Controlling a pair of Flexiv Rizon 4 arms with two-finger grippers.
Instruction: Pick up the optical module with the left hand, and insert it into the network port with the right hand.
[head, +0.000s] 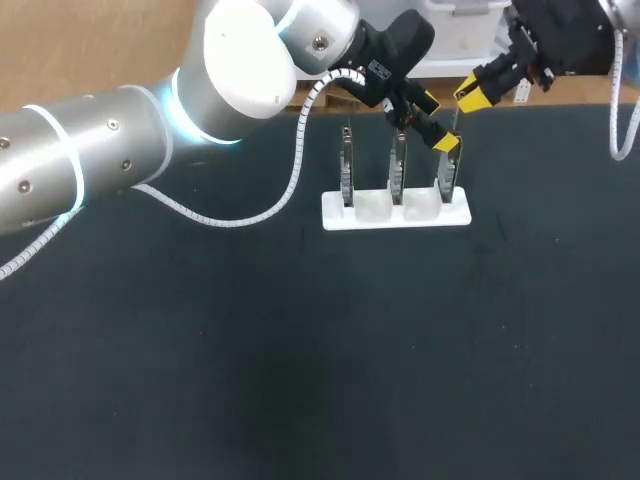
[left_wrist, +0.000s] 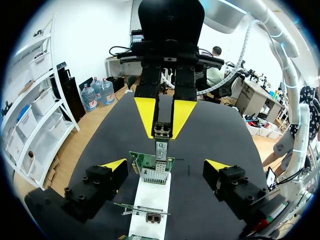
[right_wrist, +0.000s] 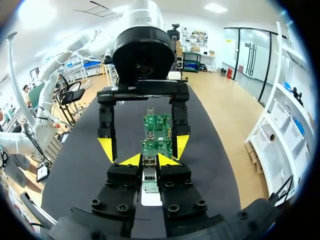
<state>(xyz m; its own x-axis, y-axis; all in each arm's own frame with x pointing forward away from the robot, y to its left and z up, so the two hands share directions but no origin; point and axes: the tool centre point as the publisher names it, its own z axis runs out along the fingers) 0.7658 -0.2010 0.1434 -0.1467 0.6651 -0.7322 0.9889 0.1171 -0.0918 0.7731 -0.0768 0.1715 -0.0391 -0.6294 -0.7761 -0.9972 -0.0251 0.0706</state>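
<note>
Three green network boards stand upright in a white stand (head: 395, 212). My right gripper (right_wrist: 148, 160) is shut on the small metal optical module (right_wrist: 148, 172). In the left wrist view the optical module (left_wrist: 161, 142) hangs from the right gripper (left_wrist: 162, 132), its lower end at the port of the end board (left_wrist: 152, 167). My left gripper (left_wrist: 165, 165) is open, one yellow tip on each side of that board and touching nothing. In the head view the left gripper (head: 438, 122) is over the stand's right end, and the right gripper (head: 472, 95) is just beyond it.
The black table (head: 300, 350) stretches in front of the stand. The left arm (head: 120, 140) and its white cable cross the table's back left. A second board (left_wrist: 145, 212) sits nearer the left wrist on the same stand (left_wrist: 150, 197).
</note>
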